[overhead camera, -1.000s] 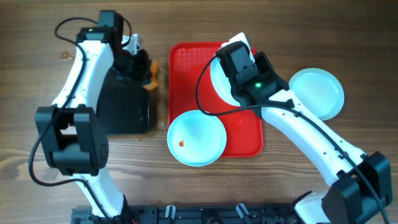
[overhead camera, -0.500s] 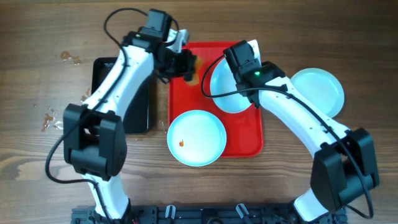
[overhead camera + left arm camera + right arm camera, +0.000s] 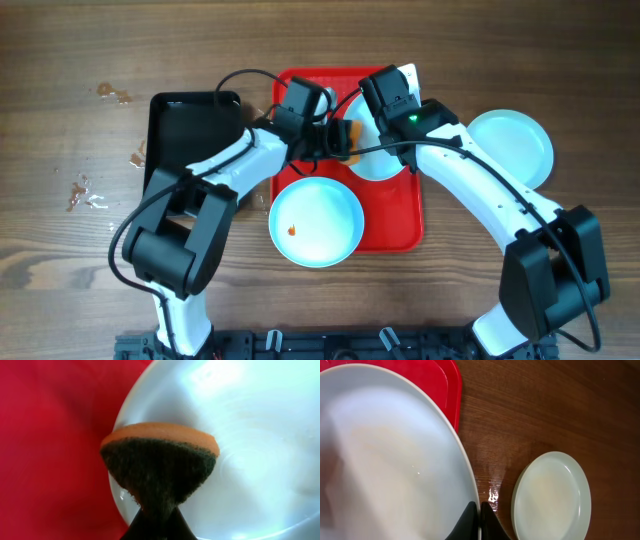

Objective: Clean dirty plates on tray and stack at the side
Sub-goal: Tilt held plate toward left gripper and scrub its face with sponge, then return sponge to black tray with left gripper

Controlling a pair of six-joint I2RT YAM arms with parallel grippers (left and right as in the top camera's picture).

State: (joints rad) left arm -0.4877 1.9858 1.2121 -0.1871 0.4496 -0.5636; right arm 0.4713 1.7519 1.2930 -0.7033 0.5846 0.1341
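The red tray lies mid-table. A pale blue plate with an orange-red smear rests on its front left corner, overhanging the edge. My right gripper is shut on the rim of a second plate, seen under the arms from overhead. My left gripper is shut on an orange-and-dark-green sponge, which is over that plate's left edge, also seen from overhead. A third plate sits on the table at the right.
A glossy black tray lies left of the red tray. Wet spots mark the wood at the far left and beside the held plate. Both arms reach over the back of the red tray.
My left arm swung right from the black tray, carrying the sponge across to the plate my right gripper holds. The right arm turned slightly a second ago and has stayed put since.
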